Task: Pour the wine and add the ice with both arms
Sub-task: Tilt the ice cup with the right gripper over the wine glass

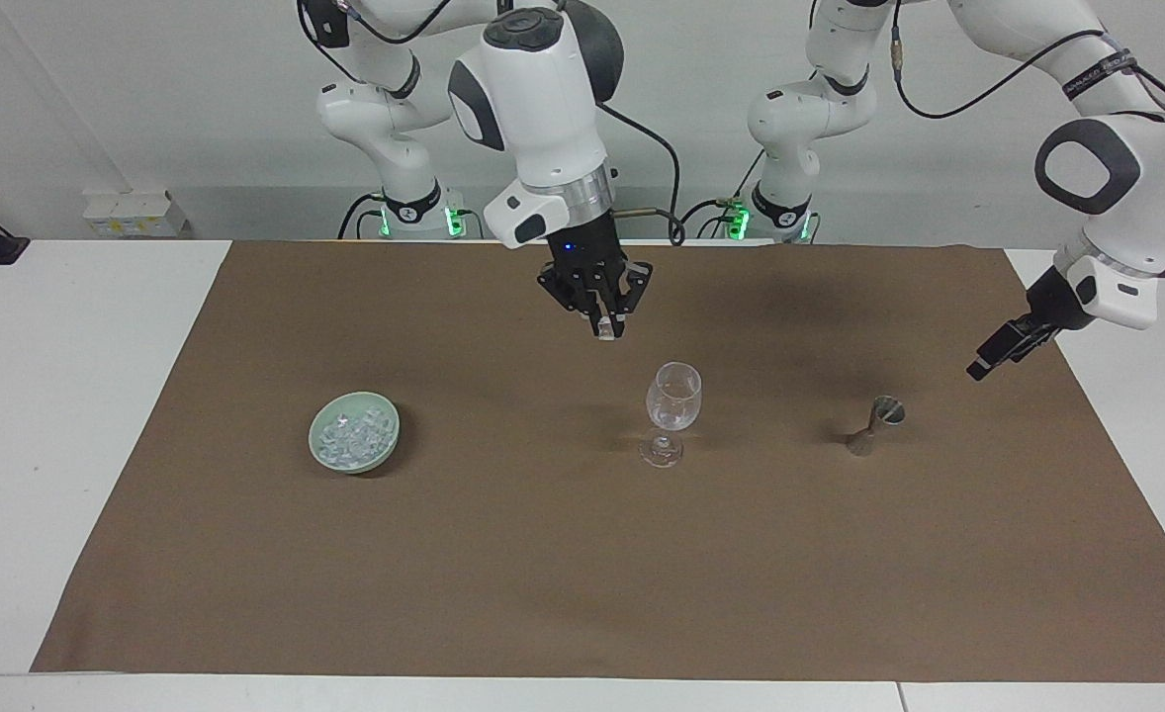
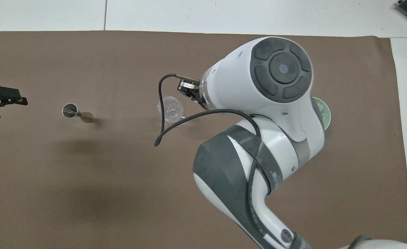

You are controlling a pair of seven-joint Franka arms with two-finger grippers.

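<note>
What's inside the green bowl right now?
The green bowl holds a heap of clear ice cubes. From overhead, the right arm hides most of the bowl. The cubes cover the bowl's bottom.

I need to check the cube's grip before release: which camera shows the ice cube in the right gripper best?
The facing view. There the ice cube shows pinched at the tips of the right gripper, raised beside the wine glass. In the overhead view the arm's own wrist hides the cube and fingertips.

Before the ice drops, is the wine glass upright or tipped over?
Upright: the wine glass stands on its foot, bowl above the stem.
</note>
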